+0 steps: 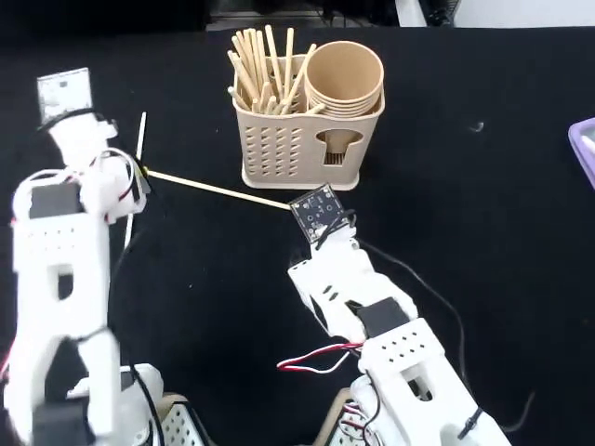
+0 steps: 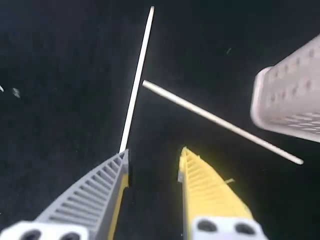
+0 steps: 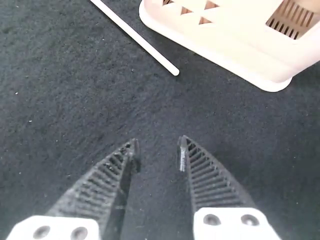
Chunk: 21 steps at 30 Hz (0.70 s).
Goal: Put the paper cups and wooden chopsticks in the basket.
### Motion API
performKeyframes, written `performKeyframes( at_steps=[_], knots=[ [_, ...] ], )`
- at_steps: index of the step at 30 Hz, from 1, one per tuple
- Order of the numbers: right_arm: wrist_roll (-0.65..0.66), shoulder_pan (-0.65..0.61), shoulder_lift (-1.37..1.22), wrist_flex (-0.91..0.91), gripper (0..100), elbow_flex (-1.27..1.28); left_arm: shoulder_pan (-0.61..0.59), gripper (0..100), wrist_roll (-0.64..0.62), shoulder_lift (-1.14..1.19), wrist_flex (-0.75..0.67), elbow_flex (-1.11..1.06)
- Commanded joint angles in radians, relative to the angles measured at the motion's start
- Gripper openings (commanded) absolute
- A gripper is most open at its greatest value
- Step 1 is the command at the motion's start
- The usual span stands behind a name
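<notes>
Grasp preparation: I am holding my left pincer (image 2: 154, 151) and right pincer (image 3: 157, 143) agape at either end of the loose chopstick (image 1: 218, 190), lying at eight o'clock from the basket (image 1: 279, 149), seemingly for pickup.

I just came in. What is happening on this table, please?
Two robot arms are sorting things into a basket on a black table. A stack of paper cups and a bundle of wooden chopsticks already stand in it. A slanted chopstick lies loose in front of the basket, and a second chopstick lies beside the left arm. The left end effector is open and empty near both. The right end effector is open and empty near the slanted chopstick's other end.
</notes>
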State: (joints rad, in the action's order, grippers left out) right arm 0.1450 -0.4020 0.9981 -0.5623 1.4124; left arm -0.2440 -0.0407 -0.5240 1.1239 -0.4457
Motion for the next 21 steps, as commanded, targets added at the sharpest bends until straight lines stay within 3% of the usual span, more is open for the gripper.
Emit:
performKeyframes(
  at_steps=[1,5,12,21],
  knots=[
    [0.008,-0.012,0.028,0.017,13.0,-0.004,-0.013,17,0.011,0.226,-0.169,0.013],
    [0.008,-0.012,0.028,0.017,13.0,-0.004,-0.035,17,0.014,0.456,-0.249,0.105],
    [0.008,-0.012,0.028,0.017,13.0,-0.005,-0.036,17,0.17,0.753,-0.11,0.357],
    [0.009,-0.012,0.028,0.017,13.0,-0.005,-0.096,17,0.176,0.905,-0.031,0.518]
  ],
)
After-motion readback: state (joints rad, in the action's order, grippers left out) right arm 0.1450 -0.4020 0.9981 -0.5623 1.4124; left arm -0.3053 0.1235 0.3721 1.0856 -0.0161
